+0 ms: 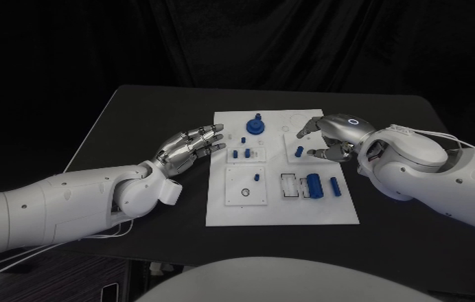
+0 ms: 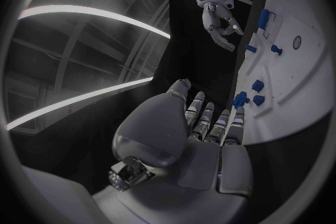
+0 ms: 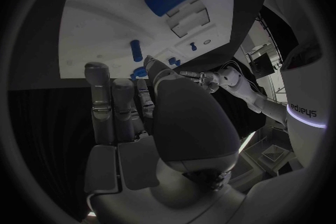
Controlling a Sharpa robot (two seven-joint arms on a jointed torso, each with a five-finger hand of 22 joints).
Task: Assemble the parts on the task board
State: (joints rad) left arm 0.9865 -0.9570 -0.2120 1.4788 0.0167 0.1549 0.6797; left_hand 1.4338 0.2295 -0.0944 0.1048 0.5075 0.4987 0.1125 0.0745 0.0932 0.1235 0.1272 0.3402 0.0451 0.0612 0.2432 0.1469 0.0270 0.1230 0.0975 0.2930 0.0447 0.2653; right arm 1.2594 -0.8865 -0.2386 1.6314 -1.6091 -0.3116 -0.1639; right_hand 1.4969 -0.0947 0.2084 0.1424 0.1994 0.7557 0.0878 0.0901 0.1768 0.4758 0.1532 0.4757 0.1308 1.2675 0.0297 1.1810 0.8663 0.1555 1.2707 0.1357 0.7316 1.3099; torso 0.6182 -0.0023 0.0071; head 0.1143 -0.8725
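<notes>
At the middle of the head view, your task board (image 1: 280,216) still carries loose blue parts (image 1: 314,185), so most assembly looks undone, with the left hand (image 1: 190,145) and right hand (image 1: 331,137) both empty, fingers apart.

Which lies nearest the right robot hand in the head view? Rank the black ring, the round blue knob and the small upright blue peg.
1. Peg, just beside the right robot hand.
2. Knob, at the board's far edge.
3. Ring, near-left, farthest.
</notes>
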